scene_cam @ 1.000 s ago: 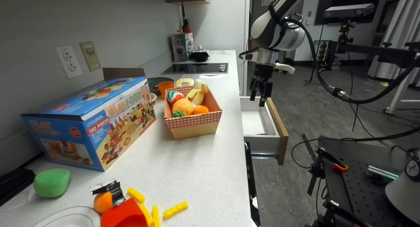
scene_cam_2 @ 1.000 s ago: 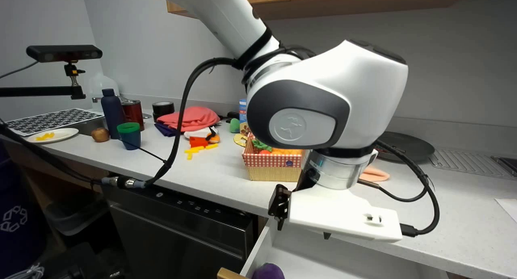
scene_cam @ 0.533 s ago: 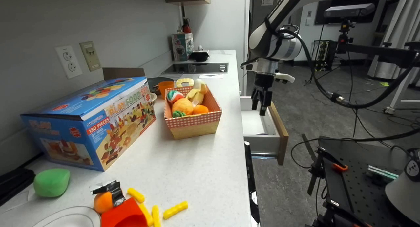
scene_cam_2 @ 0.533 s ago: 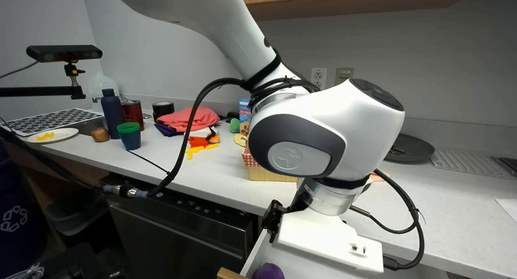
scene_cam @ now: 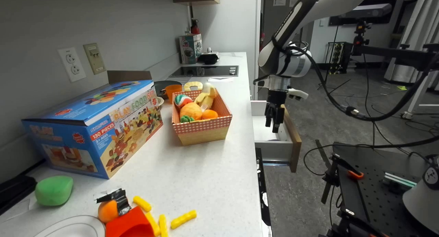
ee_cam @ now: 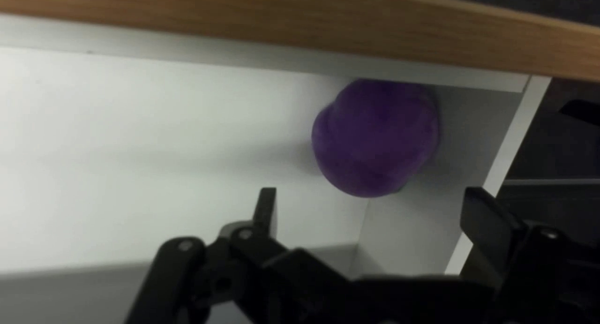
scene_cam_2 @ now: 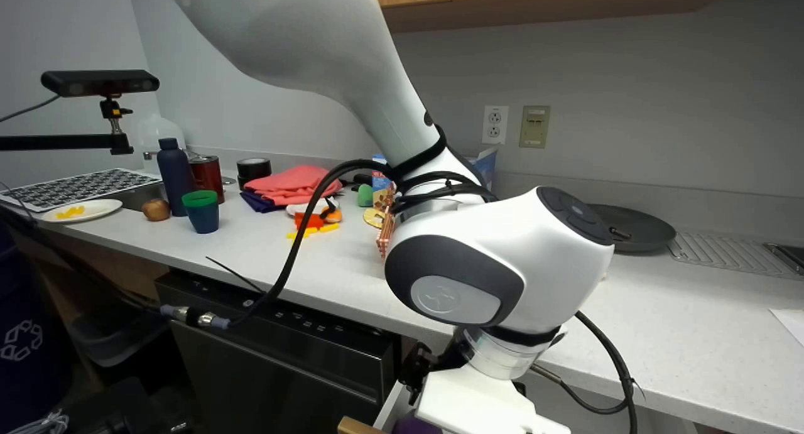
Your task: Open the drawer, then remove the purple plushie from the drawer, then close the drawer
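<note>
The drawer is pulled out below the counter, its tan front edge running along the top of the wrist view. Inside, the purple plushie rests in a corner against the front panel, close to the side wall. In an exterior view the purple plushie is partly covered by the white wrist mount. My gripper points down over the drawer with jaws wide apart and nothing between them. From this camera the plushie appears just beyond the fingertips, and the right finger overlaps the side wall's rim.
On the counter above stands a red checked basket of toy food. The counter edge runs alongside the arm. A dishwasher adjoins the drawer. A blue toy box stands against the wall, near a green blob toy.
My gripper has come down steadily from above the drawer to inside its outline, jaws spread throughout. The wrist mount now covers part of the plushie in an exterior view. Drawer and plushie have stayed put.
</note>
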Robot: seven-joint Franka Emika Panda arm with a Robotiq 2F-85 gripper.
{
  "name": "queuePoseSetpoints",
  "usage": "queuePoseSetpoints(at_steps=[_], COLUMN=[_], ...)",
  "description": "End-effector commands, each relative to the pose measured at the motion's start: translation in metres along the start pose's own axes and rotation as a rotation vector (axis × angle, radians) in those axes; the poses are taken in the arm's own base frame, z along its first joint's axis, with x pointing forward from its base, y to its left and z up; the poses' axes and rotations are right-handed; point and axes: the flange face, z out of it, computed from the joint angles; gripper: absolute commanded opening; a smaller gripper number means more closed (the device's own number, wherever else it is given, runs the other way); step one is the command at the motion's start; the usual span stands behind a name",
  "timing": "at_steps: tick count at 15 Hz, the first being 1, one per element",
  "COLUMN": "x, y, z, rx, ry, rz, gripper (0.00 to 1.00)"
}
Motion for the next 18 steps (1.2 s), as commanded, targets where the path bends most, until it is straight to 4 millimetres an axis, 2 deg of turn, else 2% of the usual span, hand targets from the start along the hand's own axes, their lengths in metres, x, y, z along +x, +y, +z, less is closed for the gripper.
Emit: queuePoseSetpoints(at_steps=[1, 6, 12, 17, 18], x=[-0.006, -0.005, 0.008, 0.004, 0.003], y=[0.008, 0.007, 0.0, 0.007, 0.008], z=[0.013, 0.028, 0.052, 0.059, 0.061], rx=[0.005, 0.03, 0.056, 0.053, 0.054], ry=[0.008, -0.017, -0.049, -0.07, -0.07], rz=[0.033, 0.039, 0.036, 0.071, 0.081], gripper=[1.0, 1.0, 1.0, 1.0, 0.75])
